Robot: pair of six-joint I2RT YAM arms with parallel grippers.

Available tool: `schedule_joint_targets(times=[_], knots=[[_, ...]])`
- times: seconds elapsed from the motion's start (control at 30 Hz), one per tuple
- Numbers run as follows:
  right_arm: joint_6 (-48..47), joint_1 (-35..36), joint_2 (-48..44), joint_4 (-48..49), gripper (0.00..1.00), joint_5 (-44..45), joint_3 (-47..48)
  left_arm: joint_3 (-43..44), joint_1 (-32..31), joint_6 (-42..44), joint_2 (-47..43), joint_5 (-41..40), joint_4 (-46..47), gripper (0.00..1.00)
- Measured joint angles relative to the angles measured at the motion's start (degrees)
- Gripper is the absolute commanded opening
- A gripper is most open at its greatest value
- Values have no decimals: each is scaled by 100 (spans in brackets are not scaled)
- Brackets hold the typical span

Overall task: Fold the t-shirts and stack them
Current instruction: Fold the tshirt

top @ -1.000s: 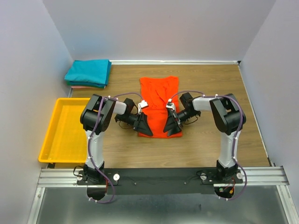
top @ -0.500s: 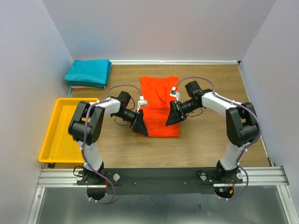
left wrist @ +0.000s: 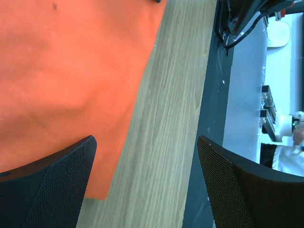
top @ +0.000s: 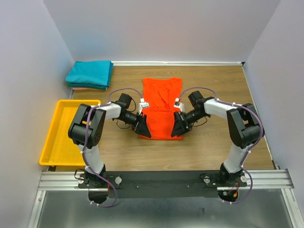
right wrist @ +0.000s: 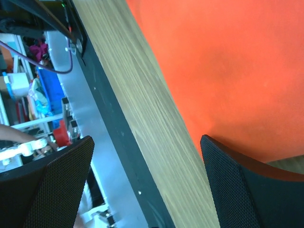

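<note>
The bright orange-red t-shirt (top: 161, 107) lies flat on the wooden table, folded into a long strip, collar end far. My left gripper (top: 144, 129) is open at its near left corner. One fingertip (left wrist: 57, 185) lies over the cloth (left wrist: 71, 71), the other over bare wood. My right gripper (top: 179, 127) is open at the near right corner. One fingertip (right wrist: 247, 185) lies over the cloth (right wrist: 228, 61). Neither holds anything. The teal t-shirt (top: 90, 72) lies folded at the far left on the pale pink one (top: 88, 88), of which only an edge shows.
A yellow plastic tray (top: 66, 137) sits at the left table edge, near the left arm. White walls close in the table on the left, back and right. The black base rail (top: 166, 179) runs along the near edge.
Both arms are still low over the table. Their grippers stay open at the orange-red shirt's near corners, shifted only slightly. The shirt has not visibly moved.
</note>
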Motion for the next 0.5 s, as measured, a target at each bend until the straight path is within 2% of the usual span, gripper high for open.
schedule_joint_targets(times=[0.23, 0.37, 0.5], knots=[[-48, -9, 315, -28, 100, -87, -249, 4, 127, -168, 258, 146, 66, 95], [-33, -26, 444, -164, 100, -81, -92, 26, 352, -319, 457, 426, 68, 95], [-96, -24, 404, -212, 99, 195, 144, 151, 407, -146, 385, 289, -103, 95]])
